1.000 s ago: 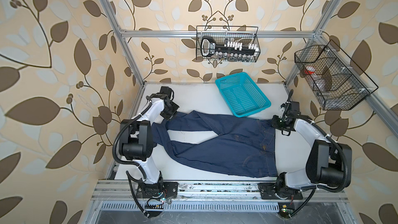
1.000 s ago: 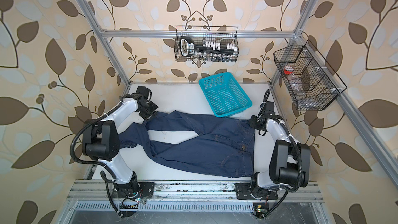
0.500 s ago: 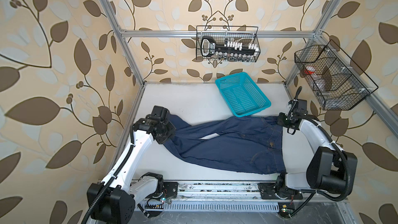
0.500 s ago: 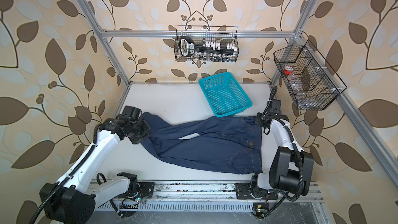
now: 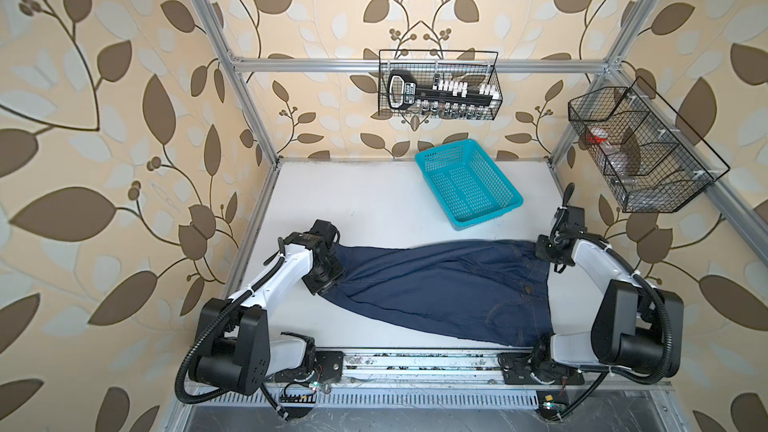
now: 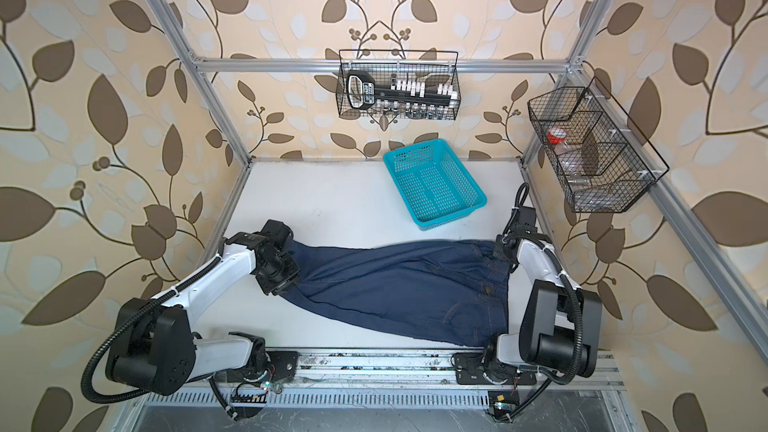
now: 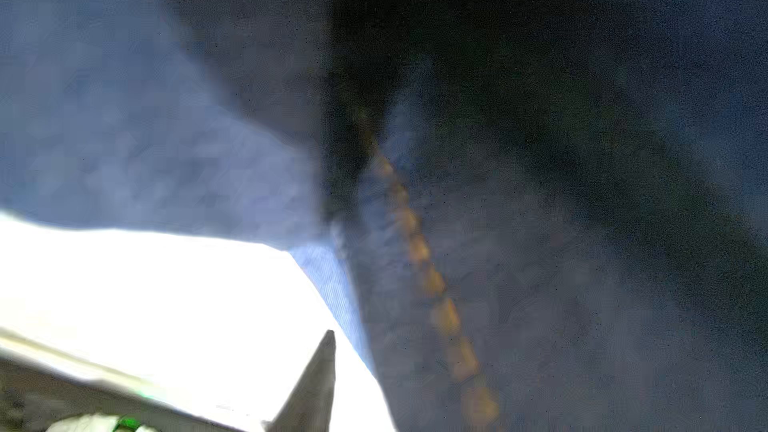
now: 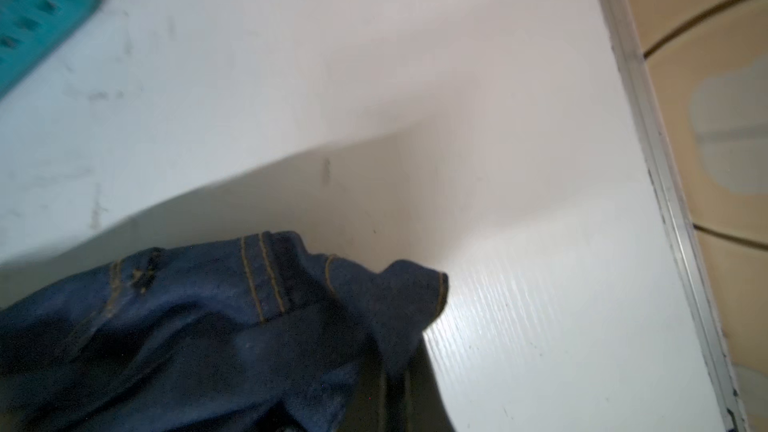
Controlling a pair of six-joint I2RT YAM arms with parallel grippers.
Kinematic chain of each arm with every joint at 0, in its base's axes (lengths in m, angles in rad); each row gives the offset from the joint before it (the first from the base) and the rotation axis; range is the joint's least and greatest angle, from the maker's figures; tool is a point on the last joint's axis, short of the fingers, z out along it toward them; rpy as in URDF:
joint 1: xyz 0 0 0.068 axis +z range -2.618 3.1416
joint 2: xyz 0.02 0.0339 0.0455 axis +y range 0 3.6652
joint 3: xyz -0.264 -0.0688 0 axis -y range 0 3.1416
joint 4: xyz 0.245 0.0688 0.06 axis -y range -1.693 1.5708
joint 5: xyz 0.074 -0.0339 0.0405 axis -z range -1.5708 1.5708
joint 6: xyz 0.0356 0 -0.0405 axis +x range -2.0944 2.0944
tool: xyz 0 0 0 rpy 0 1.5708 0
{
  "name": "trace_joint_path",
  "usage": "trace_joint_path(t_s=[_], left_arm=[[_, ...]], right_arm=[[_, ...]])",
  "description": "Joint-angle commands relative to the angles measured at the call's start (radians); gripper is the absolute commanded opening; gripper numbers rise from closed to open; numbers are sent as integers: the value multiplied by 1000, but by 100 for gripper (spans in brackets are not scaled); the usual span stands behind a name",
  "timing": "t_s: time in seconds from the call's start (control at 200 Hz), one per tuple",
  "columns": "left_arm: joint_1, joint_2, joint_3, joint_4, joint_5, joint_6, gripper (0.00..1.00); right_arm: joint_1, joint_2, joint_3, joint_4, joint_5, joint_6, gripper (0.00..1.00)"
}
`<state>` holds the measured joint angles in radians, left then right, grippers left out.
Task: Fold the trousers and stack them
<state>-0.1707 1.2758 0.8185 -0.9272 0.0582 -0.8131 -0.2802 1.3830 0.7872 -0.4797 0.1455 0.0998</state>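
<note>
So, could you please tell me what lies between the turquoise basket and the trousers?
Only a narrow strip of bare white table separates the basket from the trousers; they do not touch, as both top views show.

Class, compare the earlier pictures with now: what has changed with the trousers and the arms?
The left gripper pulled the far leg of the trousers toward the front edge, so both legs now lie together. The right gripper kept hold of the waistband; the basket stayed put.
</note>
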Motion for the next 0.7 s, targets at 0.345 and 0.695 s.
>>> trace_joint_path(t_s=[0.345, 0.695], left_arm=[[51, 155, 515, -221, -230, 242, 88], [210, 422, 556, -31, -131, 246, 90]], right_arm=[[-4, -254, -60, 127, -133, 41, 0], [7, -369, -123, 124, -142, 89, 0]])
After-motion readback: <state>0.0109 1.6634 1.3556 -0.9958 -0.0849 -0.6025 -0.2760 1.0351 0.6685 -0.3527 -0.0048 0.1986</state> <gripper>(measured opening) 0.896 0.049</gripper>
